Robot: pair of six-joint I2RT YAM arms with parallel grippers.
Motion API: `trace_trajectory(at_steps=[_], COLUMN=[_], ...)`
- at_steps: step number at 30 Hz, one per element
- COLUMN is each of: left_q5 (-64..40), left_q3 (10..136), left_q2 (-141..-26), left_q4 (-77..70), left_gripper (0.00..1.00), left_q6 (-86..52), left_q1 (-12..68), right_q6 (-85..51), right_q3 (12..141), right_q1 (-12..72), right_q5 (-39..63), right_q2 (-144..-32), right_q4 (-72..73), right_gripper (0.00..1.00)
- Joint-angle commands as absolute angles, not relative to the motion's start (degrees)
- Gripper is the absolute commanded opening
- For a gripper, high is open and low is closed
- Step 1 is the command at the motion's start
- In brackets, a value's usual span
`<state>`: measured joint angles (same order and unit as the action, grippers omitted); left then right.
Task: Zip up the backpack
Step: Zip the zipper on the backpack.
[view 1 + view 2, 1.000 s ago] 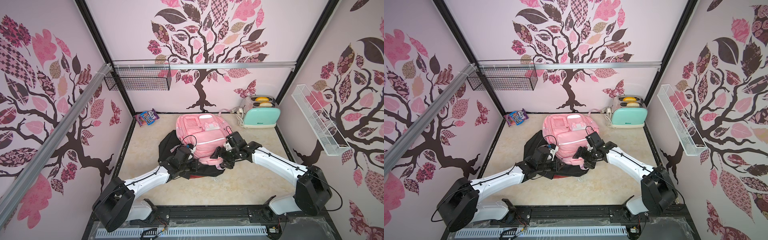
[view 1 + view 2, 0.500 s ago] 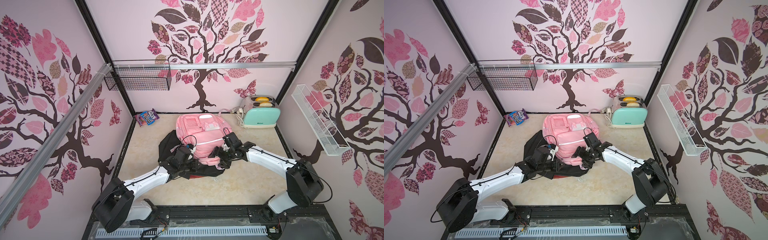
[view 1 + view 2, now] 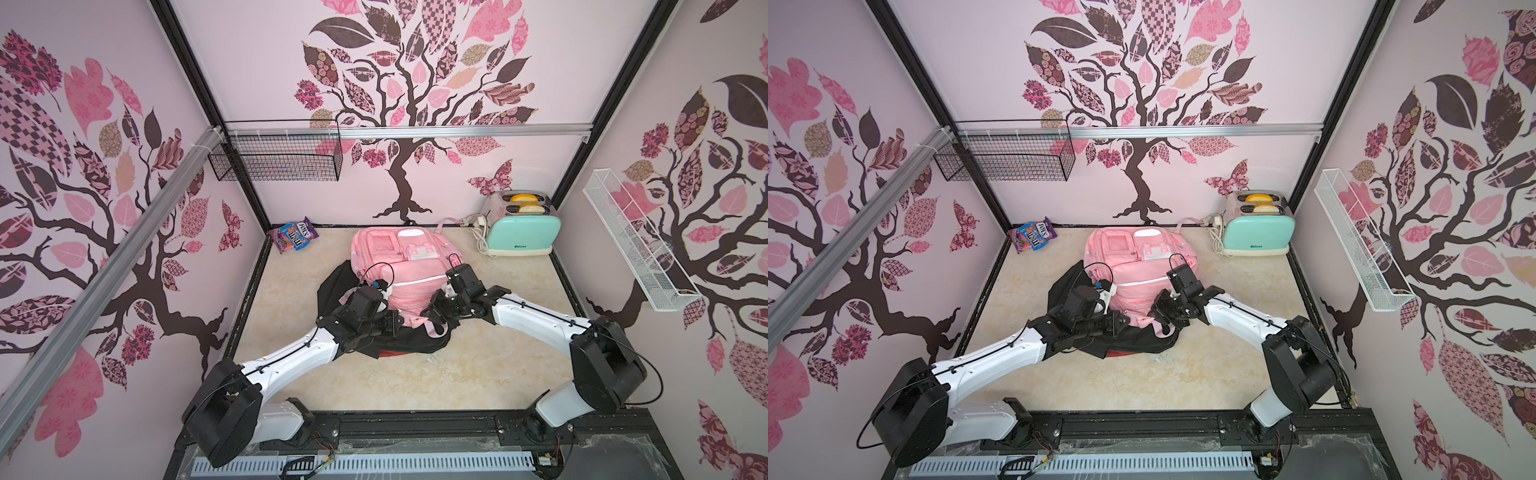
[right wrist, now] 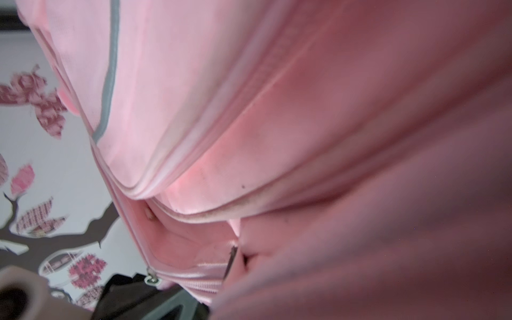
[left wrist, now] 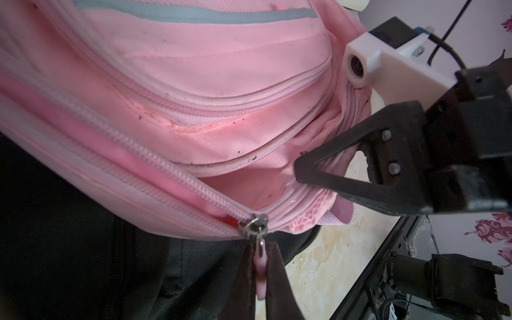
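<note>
Left wrist view, lower centre of frame: my left hand (image 5: 260,249) is closed right down, its two dark fingers pinching the soft pink zip pull (image 5: 261,277). The pull hangs by a small ring from the metal slider (image 5: 253,225), which is round-shouldered and shiny.

At the slider the zip tapes part, and smooth pink lining shows in the gap.

Right of centre, same frame: my right hand (image 5: 300,169) is also closed. Its flat, black, triangular fingers come to a point that is pressed into a bunched fold at the end of the pocket mouth. It has that fold nipped. The right wrist view shows mostly blurred pink cloth, very close.

The backpack (image 3: 399,282) sits mid-frame in both top views, flat on the worktop (image 3: 478,365) with both hands at its near edge.
- Material: fine-woven pink nylon, a little grubby, with speckled dirt along the seams.
- Zips: pale coil zips run across it in curved rows.
- Trim: one grey strip lies across the front panel.

The backpack's near end lies over crumpled black fabric (image 5: 83,263), matte and partly mesh. The worktop is glossy, cream and marbled.
</note>
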<state>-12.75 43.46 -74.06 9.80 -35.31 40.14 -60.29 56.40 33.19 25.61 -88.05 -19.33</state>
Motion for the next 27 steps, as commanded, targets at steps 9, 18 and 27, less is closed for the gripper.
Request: trace_trajectory(at_steps=[9, 18, 27], left_q5=[-13.83, -13.88, -13.01], left_q3=[56.07, 68.13, 68.5], left_q2=[-73.01, -75.76, -75.6], left_q4=[14.47, 19.46, 20.83], left_gripper=[0.0, 0.0, 0.0], left_q6=[-30.39, -27.44, -27.5], left_q1=[40.69, 41.1, 44.5], right_q6=[-58.54, -61.87, -59.38], right_q3=[60.06, 58.12, 57.06], right_q1=[32.92, 29.69, 26.55], right_q5=[29.06, 36.37, 40.91], right_q2=[-83.89, -79.95, -79.54], right_q4=[-8.34, 7.61, 5.72], right_gripper=[0.0, 0.0, 0.0])
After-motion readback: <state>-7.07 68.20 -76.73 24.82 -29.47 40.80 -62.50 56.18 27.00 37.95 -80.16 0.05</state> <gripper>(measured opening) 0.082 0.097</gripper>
